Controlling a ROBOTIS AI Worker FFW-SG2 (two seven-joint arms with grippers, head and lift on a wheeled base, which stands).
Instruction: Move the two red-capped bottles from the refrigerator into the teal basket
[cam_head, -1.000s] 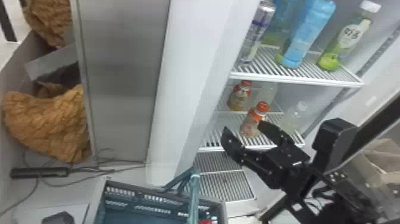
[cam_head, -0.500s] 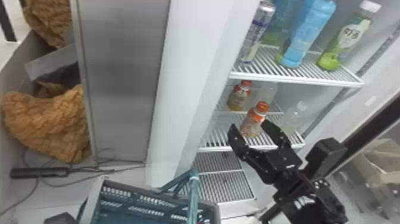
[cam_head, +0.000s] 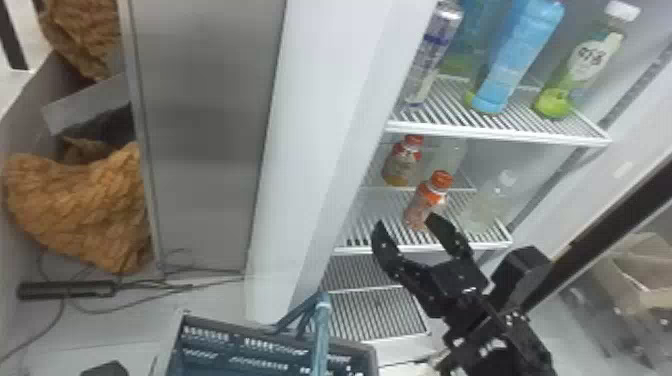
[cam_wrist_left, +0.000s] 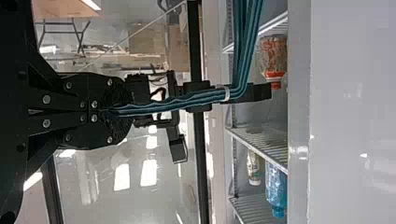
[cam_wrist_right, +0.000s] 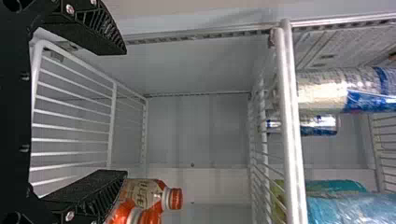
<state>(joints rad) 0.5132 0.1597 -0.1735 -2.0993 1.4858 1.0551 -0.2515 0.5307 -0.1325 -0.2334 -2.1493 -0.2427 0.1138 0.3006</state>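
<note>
On the refrigerator's lower shelf stand two red-capped bottles, the rear one further in than the front one. My right gripper is open at that shelf's front edge, just before the front bottle. In the right wrist view, both bottles are beside one finger of the open right gripper, outside the gap. The teal basket sits at the bottom of the head view. Its handle is held by my shut left gripper in the left wrist view.
A clear bottle stands right of the front red-capped one. The upper shelf above the gripper holds a can, a blue bottle and a green one. The cabinet's white side wall borders the left.
My right gripper shifted right, then back left and a little lower, staying open near the shelf. The basket and its handle moved slightly. Both red-capped bottles are where they were.
</note>
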